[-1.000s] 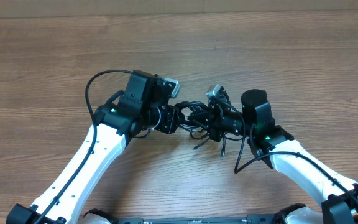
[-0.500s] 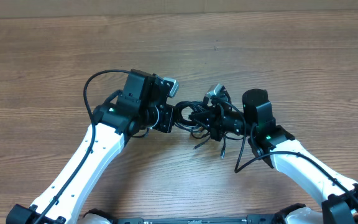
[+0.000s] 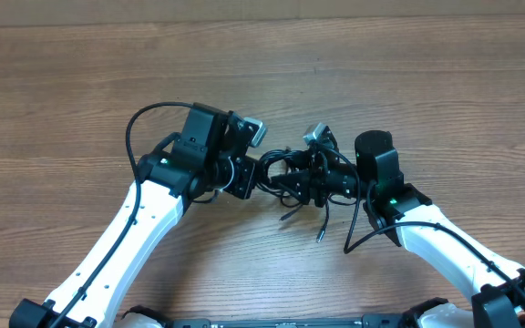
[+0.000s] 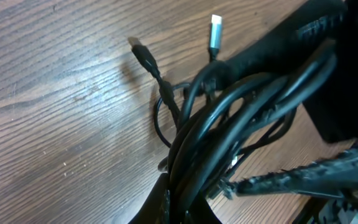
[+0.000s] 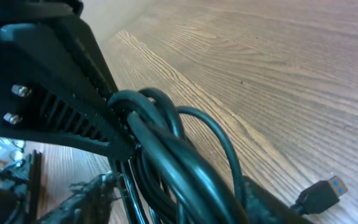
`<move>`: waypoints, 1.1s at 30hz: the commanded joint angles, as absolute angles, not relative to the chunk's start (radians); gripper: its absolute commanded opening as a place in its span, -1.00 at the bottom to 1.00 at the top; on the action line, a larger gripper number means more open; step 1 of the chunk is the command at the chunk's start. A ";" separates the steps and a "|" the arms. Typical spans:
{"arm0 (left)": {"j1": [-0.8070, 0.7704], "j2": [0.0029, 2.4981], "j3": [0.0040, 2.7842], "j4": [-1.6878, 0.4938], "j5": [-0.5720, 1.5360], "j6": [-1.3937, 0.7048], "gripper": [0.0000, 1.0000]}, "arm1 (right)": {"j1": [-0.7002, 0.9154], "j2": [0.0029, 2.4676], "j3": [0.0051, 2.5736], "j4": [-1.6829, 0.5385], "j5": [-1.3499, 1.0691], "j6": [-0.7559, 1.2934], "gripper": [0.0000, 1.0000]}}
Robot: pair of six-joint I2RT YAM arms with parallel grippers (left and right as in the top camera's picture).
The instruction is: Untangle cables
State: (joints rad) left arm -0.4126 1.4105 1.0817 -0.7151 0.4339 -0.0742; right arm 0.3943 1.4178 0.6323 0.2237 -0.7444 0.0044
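The cables point(image 3: 287, 175) are a knotted black bundle hanging between my two grippers just above the table's middle. My left gripper point(image 3: 261, 175) is shut on the cables point(image 4: 229, 118), which run up from between its fingers. A black plug point(image 4: 138, 48) and a silvery plug point(image 4: 215, 31) hang above the wood beyond. My right gripper point(image 3: 303, 179) faces it from the right, fingers apart on either side of the cables point(image 5: 166, 143). A loose end with a plug tip point(image 3: 319, 235) trails toward the front. A blue-tongued plug point(image 5: 325, 190) shows at the lower right.
The wooden table point(image 3: 80, 82) stretches all round. Thick black arm cables loop off the left arm point(image 3: 139, 123) and the right arm point(image 3: 358, 232). The left gripper's ribbed finger point(image 5: 61, 93) fills the upper left of the right wrist view.
The right gripper's jaws have come apart around the bundle. The loose ends have sagged lower toward the front edge. The left gripper has closed on the bundle and both arms stay nearly in place.
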 commanded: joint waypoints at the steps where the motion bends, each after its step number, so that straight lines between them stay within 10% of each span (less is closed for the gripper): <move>1: -0.418 1.420 1.099 -0.730 0.455 0.006 -0.91 | 0.398 1.416 0.642 0.229 -0.748 0.004 0.44; 8: -0.418 1.420 1.099 -0.819 0.277 0.009 -0.92 | 0.397 1.416 0.642 0.222 -0.747 -0.001 0.79; 33: -0.418 1.420 1.099 -0.990 0.276 0.136 -0.91 | 0.405 1.416 0.641 0.093 -0.871 -0.319 0.63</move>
